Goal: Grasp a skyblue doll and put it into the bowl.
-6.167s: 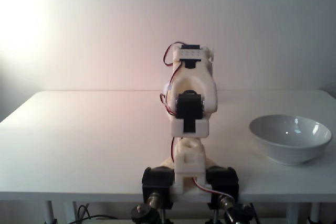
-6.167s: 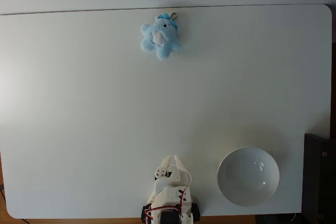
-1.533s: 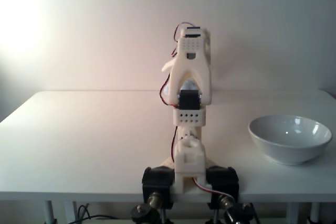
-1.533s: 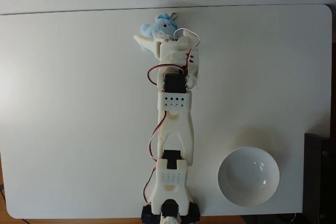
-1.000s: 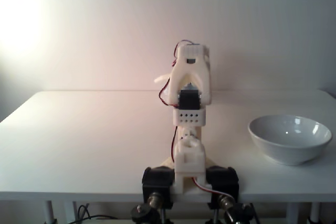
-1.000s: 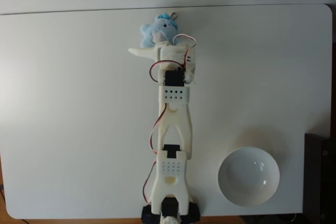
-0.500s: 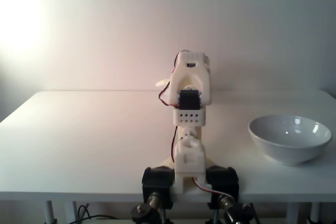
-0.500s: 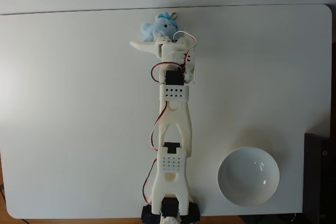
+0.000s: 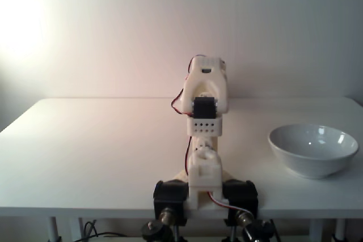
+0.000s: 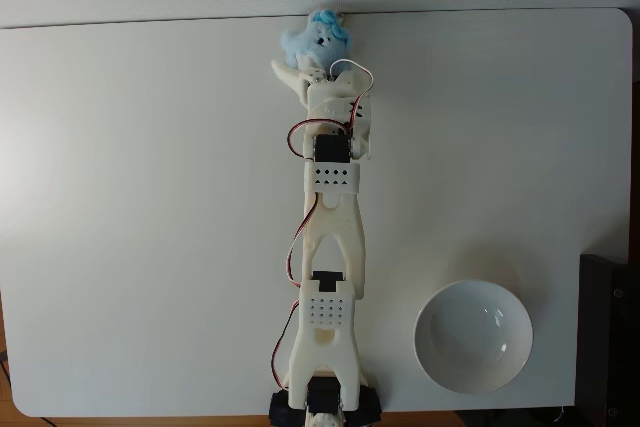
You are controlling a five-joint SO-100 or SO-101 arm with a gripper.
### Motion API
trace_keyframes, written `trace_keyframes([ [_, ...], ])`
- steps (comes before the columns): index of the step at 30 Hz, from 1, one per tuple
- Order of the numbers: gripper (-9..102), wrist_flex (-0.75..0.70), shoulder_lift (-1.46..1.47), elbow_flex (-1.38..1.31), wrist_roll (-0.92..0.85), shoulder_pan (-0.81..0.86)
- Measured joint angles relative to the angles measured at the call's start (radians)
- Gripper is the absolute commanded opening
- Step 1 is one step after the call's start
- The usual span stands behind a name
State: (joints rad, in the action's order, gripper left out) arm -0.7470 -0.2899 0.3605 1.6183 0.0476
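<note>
Arm stretched full length up the table [image 10: 120, 197] in the top-down fixed view, gripper [image 10: 303, 69] right at the skyblue doll [image 10: 316, 42] by the far edge. The jaws look closed around the doll's lower part, so the grasp seems on. Next: lift, then swing back to the bowl [image 10: 472, 336] near the base. No writing readable anywhere.

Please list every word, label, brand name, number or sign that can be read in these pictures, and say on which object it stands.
None: no readable text shows in both fixed views.
The white arm carries dot-hole patterns, not letters or numbers.
The skyblue doll, the bowl and the table show no print, label or brand.
The dark object at the right edge of the top-down fixed view shows no marks that can be read.
</note>
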Motion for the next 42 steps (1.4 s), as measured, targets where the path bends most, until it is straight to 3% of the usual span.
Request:
trace_keyframes([
  [9,11,0.002,0.002,0.0,0.0,-0.02],
  [13,3,0.002,0.002,0.0,0.002,-0.02],
  [33,4,-0.02,-0.109,0.008,0.002,-0.008],
  [37,4,-0.097,-0.176,0.008,0.002,-0.006],
  [42,4,-0.305,-0.31,0.008,0.002,-0.006],
])
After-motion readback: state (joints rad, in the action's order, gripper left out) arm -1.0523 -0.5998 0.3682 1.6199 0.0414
